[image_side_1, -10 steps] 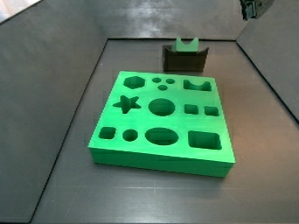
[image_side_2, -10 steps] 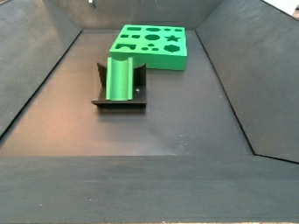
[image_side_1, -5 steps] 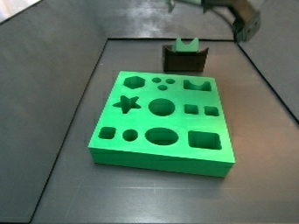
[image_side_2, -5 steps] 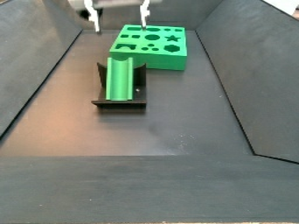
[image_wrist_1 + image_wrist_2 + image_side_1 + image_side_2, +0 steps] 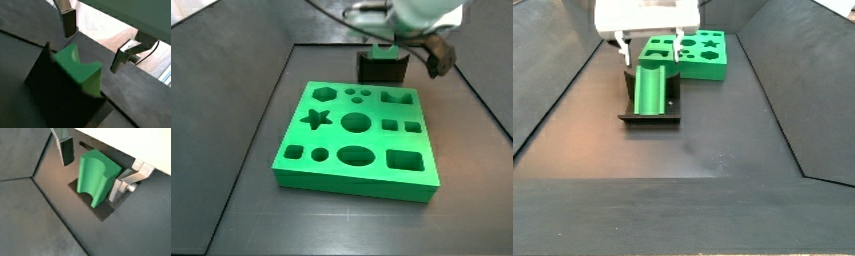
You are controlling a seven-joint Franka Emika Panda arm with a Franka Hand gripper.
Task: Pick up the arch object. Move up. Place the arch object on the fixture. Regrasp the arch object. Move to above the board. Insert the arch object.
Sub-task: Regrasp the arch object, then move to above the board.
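Observation:
The arch object (image 5: 649, 90) is a bright green block lying along the dark fixture (image 5: 648, 118), its notch end showing in a side view (image 5: 382, 50). The gripper (image 5: 649, 55) is open and low over the fixture's far end, with the arch not yet between its fingers. In the first wrist view the arch (image 5: 97, 178) (image 5: 77, 67) lies beyond the spread fingertips (image 5: 67, 150) (image 5: 69, 22), and nothing is held. The big green board (image 5: 305, 170) lies flat beside the fixture (image 5: 381, 70).
Sloping dark walls enclose the floor on all sides (image 5: 553, 90). The board (image 5: 708, 62) sits just beyond the fixture, close to the gripper's right finger. Open dark floor (image 5: 714, 150) lies in front of the fixture.
The gripper has come down from the top edge of the view towards the arch on the fixture. The arch, fixture and board have not moved.

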